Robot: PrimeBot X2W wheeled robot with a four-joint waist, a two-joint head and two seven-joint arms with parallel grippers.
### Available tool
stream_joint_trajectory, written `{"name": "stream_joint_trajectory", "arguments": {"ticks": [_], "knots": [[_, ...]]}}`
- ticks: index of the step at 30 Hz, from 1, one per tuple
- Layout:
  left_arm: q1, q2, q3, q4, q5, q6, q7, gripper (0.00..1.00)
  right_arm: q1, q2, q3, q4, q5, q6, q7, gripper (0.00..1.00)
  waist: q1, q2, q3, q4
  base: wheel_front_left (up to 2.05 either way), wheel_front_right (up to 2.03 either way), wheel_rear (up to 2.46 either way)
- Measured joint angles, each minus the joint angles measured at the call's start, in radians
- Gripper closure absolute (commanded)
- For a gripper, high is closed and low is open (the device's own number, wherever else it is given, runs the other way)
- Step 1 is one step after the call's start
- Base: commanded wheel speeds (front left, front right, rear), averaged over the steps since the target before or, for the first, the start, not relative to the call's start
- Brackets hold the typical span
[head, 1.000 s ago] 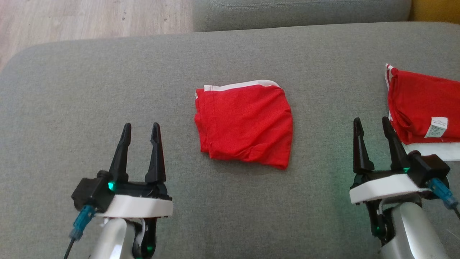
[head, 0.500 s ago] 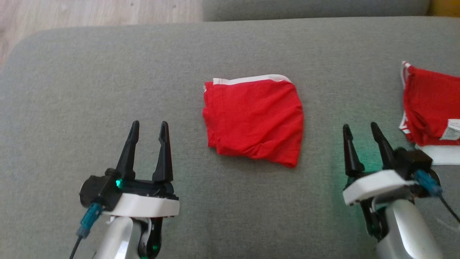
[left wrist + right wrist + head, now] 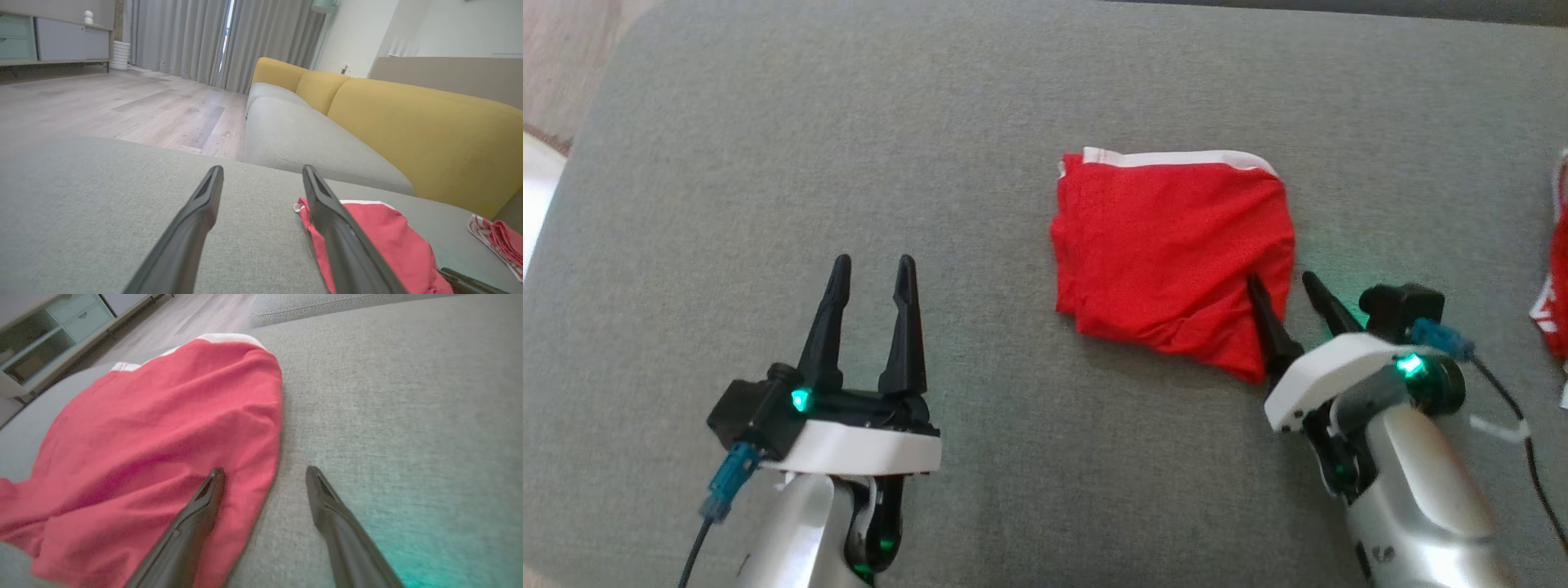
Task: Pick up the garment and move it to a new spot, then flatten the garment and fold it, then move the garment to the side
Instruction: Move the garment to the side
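head view looks down on a grey cushion with the folded red garment lying flat a little right of its middle, a white band along its far edge. my right end effector is spread wide and grips nothing. it straddles the garment's near right corner, so one of its fingers lies over the red cloth and the other over bare cushion just beside the hem. whether that finger presses the cloth or hangs just above it, i cannot tell. my left end effector is spread too, over bare cushion well to the left of the garment. a second red garment with white trim shows at the cushion's right edge. right wrist view catches a pale cabinet with drawers and an open compartment; something brownish sits in that compartment, too blurred to name. left wrist view has a yellow sofa back beyond the cushion.
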Motion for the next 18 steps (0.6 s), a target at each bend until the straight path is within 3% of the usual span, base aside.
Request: {"name": "stream_joint_trajectory", "arguments": {"ticks": [7, 13, 14, 17, 18], "knots": [[-0.013, 0.000, -0.008, -0.006, -0.022, 0.007, 0.000, 0.00, -0.088, -0.010, 0.024, 0.066, 0.086, 0.000, 0.016, 0.00, -0.0001, 0.0000, 0.023, 0.041, 0.00, 0.00, 0.00], [-0.028, 0.000, -0.015, -0.014, -0.022, 0.007, 0.000, 0.00, -0.134, -0.022, 0.064, 0.115, 0.090, 0.000, 0.016, 0.00, -0.0001, 0.0000, 0.033, 0.053, 0.00, 0.00, 0.00], [-0.028, 0.000, -0.016, -0.015, -0.022, 0.007, 0.000, 0.00, -0.141, -0.022, 0.070, 0.121, 0.091, 0.000, 0.016, 0.08, -0.0001, 0.0000, 0.033, 0.053, 0.00, 0.00, 0.00], [-0.028, 0.000, -0.016, -0.016, -0.020, 0.007, 0.000, 0.00, -0.156, -0.023, 0.094, 0.136, 0.091, 0.000, 0.012, 1.00, -0.0001, 0.0000, 0.033, 0.050, 0.00, 0.00, 0.00], [-0.028, 0.000, -0.017, -0.016, -0.018, 0.007, 0.000, 0.00, -0.159, -0.023, 0.101, 0.140, 0.091, 0.000, 0.003, 1.00, -0.0001, 0.0000, 0.033, 0.048, 0.00, 0.00, 0.00]]}}
